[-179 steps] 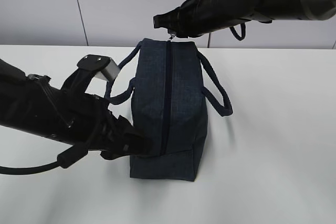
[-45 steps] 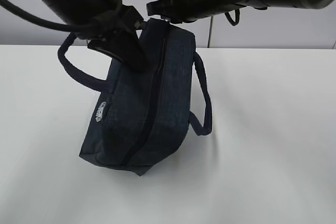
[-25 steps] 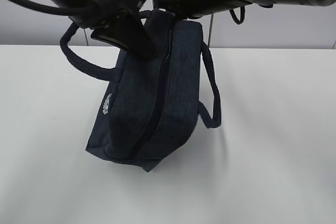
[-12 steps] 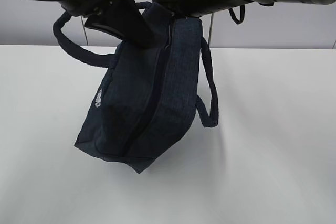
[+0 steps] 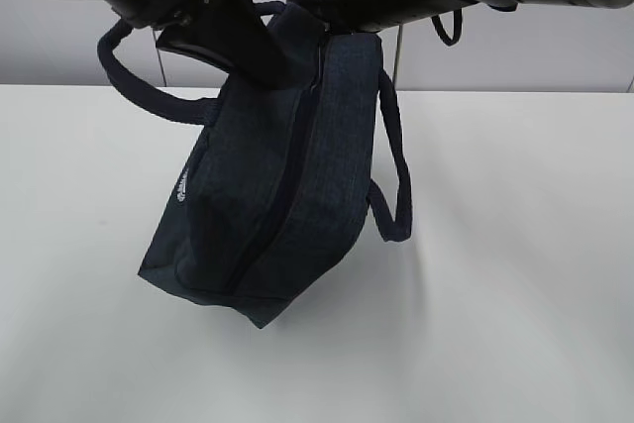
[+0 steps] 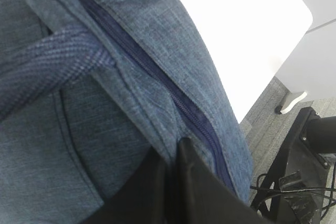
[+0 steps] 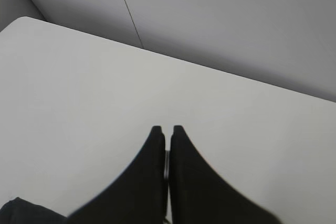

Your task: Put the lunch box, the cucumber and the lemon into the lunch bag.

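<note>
Above the desk, just left of centre, the lunch bag is held tilted, its far top end raised and its near lower corner close to or touching the surface; contact cannot be told. Left pincer: clenched on the bag's fabric edge beside the zipper. Right pincer: fingers pressed together on a thin silver piece, judged to be the zipper's ring pull, at the bag's far top end.

Zipper is seen closed along the whole visible length. Step in hand is judged to be opening it. To do this well, the fabric should be kept taut by the left pincer while the pull is drawn by the right in line with the zipper track, not across it; the bag is best lowered so that its base is carried by the desk.

Bag contents cannot be seen. Lunch box, cucumber and lemon appear in no view; whether they are inside cannot be told. One loop handle hangs on the right, the other arches left.
</note>
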Available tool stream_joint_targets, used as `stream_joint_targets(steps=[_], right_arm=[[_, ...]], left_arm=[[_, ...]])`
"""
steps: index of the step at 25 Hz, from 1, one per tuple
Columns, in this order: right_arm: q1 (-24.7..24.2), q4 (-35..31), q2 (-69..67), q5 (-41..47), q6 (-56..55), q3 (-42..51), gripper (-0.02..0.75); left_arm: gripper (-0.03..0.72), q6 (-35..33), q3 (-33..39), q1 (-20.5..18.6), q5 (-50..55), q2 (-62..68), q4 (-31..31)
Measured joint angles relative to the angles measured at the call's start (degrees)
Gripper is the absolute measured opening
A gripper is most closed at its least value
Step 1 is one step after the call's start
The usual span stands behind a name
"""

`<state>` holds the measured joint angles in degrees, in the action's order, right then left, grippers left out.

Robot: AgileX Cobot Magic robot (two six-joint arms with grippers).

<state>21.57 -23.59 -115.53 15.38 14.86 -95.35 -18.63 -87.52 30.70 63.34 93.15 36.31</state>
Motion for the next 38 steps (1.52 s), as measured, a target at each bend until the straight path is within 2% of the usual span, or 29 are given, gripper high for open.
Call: stream_joint_targets(steps=[33,38], right_arm=[[-1.2,1.5,-0.3,-1.0,0.3,0.0,0.001],[-1.3,1.5,-0.3,-1.6,0.4,0.0,0.032]], left_arm=[[-0.009,-0.1,0.0,0.3,-2.4,5.2,0.1],[-0.009,-0.1,0.0,-0.3,-2.6,5.4,0.2]])
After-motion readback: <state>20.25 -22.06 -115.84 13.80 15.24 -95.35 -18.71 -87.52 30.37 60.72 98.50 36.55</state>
